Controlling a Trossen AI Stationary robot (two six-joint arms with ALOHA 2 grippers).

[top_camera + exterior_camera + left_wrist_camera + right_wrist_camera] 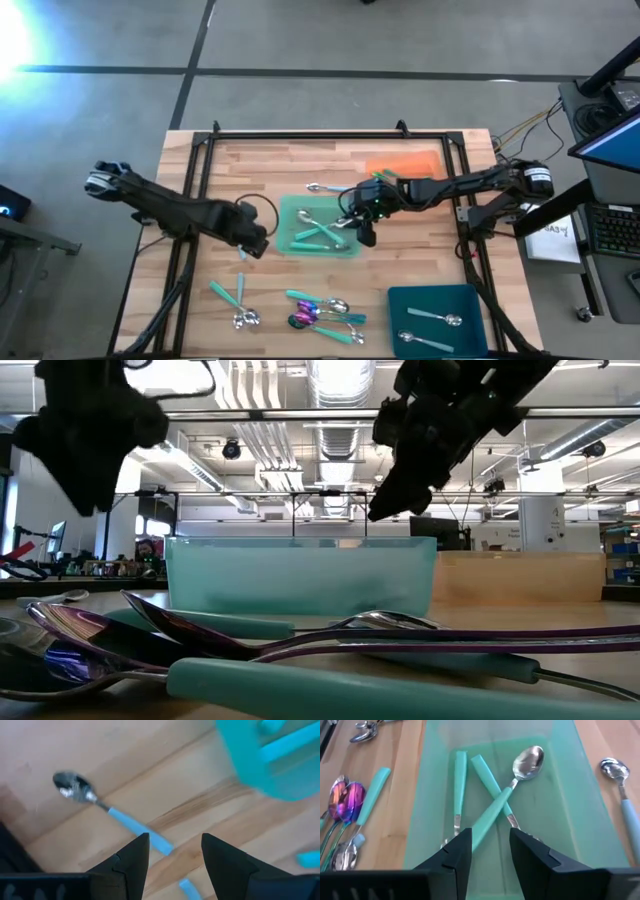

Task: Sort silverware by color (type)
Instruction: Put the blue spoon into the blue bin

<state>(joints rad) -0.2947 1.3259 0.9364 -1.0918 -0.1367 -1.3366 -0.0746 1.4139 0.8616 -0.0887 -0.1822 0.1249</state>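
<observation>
Two dark fingers of my right gripper (490, 852) stand parted with nothing between them, hovering over the near end of the green tray (570, 815). Below them three teal-handled spoons (492, 802) lie in the tray: two cross in an X, one of them with its silver bowl pointing away from me; the third lies lengthwise along the tray beside them. Outside the tray, a blue-handled spoon (620, 790) lies on the wood along one long side, and iridescent purple spoons (347, 802) lie on the other side. From above, my right gripper (365, 232) sits at the tray's right edge. My left gripper (172, 855) also stands open and empty, over bare table just beside the tray's left side, near a blue-handled spoon (107, 812) lying slantwise.
</observation>
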